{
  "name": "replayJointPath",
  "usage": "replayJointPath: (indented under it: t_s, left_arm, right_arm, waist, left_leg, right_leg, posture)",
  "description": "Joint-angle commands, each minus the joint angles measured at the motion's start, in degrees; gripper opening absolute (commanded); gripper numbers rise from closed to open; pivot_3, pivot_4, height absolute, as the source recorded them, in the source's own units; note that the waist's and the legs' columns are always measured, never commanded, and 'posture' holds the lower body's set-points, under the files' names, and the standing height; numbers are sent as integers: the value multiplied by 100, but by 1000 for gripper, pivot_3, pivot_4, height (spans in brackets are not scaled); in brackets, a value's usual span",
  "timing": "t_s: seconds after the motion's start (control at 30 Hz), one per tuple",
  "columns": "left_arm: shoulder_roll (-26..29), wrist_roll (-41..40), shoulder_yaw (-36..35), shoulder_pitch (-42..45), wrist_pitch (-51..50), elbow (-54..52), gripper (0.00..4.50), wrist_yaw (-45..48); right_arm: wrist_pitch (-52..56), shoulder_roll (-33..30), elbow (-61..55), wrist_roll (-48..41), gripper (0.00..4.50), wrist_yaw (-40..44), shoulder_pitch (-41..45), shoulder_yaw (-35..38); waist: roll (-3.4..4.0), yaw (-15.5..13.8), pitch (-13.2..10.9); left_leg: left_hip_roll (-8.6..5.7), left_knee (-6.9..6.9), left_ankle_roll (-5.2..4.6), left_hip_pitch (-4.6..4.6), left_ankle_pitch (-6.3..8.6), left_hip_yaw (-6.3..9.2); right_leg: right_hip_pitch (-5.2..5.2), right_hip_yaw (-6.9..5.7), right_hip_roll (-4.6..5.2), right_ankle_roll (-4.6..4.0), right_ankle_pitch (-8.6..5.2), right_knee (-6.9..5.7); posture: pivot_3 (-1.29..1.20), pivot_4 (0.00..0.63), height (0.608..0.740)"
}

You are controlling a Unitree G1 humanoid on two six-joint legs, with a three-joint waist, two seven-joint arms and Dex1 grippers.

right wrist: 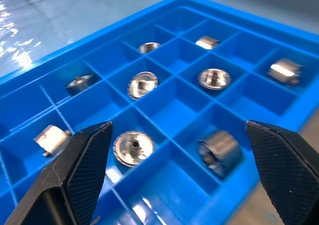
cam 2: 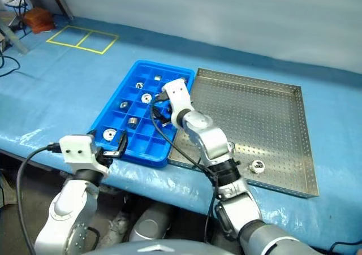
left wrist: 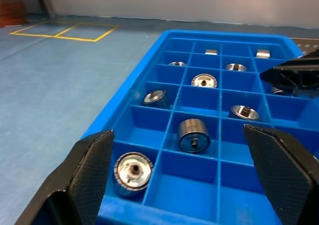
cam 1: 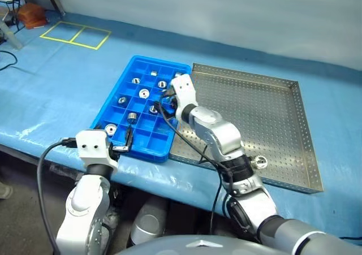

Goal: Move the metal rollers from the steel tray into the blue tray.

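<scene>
The blue tray (cam 1: 159,61) lies left of the steel tray (cam 1: 266,113), and several of its compartments hold metal rollers (cam 1: 144,93). Two rollers lie near the steel tray's front rim. My right gripper (cam 1: 161,103) hovers open over the blue tray's right-hand columns; in the right wrist view its fingers (right wrist: 87,150) stand wide apart with nothing between them. My left gripper (cam 1: 125,143) is open and empty at the blue tray's front edge, pointing level across it, beside a roller (left wrist: 132,169) in the front corner cell.
The trays sit side by side on a light-blue covered table (cam 1: 68,91) whose front edge runs just below them. Yellow tape squares (cam 1: 75,34) mark the far left. A brown object (cam 1: 31,14) sits at the far left corner. Black cables hang from both wrists.
</scene>
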State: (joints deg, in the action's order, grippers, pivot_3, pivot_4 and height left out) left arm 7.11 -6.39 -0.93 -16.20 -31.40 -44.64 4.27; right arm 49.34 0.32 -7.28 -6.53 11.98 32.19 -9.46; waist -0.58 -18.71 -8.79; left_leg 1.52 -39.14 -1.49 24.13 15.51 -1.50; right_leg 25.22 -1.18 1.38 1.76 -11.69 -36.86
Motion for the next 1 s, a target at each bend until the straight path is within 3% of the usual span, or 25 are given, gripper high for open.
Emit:
replayJointPath:
  t_s: [0.03,0.17,0.3,0.43,1.0]
  left_arm:
    - [287,-198,269,142,-95,21,4500,486]
    - [642,-481,586,304,-162,145,4500,1054]
    - [808,-658,845,461,-224,281,4500,1394]
    - [1042,-772,1064,586,-352,348,4500,1690]
    - [1069,-790,1185,599,-351,464,4500,1642]
  right_arm:
    - [956,-349,-1152,32,4485,-211,-375,270]
    - [1873,-688,-1984,56,4485,-363,-866,299]
    - [2510,-702,-2262,86,4485,-547,-1250,240]
    - [2674,-508,-2268,66,4485,-684,-1570,148]
    - [2070,-144,-1904,-23,4485,-645,-1671,-137]
  waist:
    - [1,143,1]
    - [5,635,3]
    - [7,1218,2]
    - [10,1593,1]
    - [8,1750,1]
  left_leg:
    - [0,0,0,0,0,1]
    - [0,0,-1,-1,0,2]
    - [5,4,-1,-23,-1,20]
    - [10,11,-3,-65,0,20]
    - [23,9,-8,-88,-3,12]
  right_leg:
    - [-1,0,0,-1,0,0]
    - [-1,2,1,-20,2,-3]
    - [-16,8,-1,-37,10,-10]
    - [-51,15,-4,-49,-28,-12]
    - [-65,43,4,-36,-22,-13]
  posture:
    - [235,150,740]
    - [171,150,740]
    - [141,150,740]
    - [112,150,740]
    - [113,150,740]
